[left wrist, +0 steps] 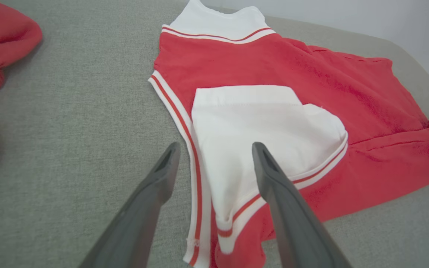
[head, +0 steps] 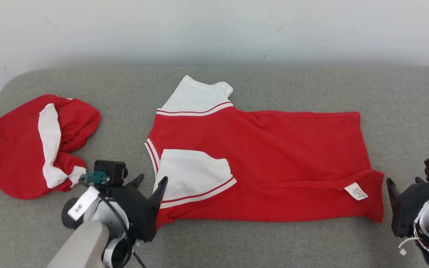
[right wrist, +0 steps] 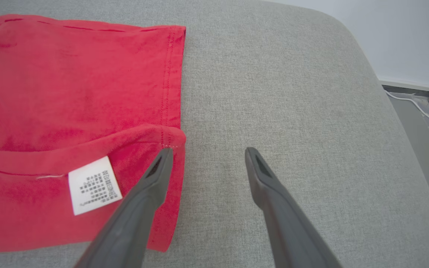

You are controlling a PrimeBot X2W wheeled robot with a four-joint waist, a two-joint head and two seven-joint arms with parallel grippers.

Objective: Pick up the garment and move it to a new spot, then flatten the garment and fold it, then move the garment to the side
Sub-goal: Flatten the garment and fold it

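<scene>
Our red-and-white T-shirt (head: 274, 149) lies flat mid-desk (head: 311, 82), its near long edge folded over. Both grippers stand wide and empty: the left gripper (left wrist: 215, 146) over the white sleeve (left wrist: 259, 126), the right gripper (right wrist: 207, 152) beside the hem corner. We should pinch matching ends and lift evenly. A crumpled red garment (head: 32, 145) crowds the left side.

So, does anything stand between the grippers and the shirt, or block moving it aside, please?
Nothing visible does. The open left gripper straddles the shirt at its white sleeve, the open right gripper at its hem corner. A bundled red garment lies left of it on the grey surface and would block a move that way.
</scene>
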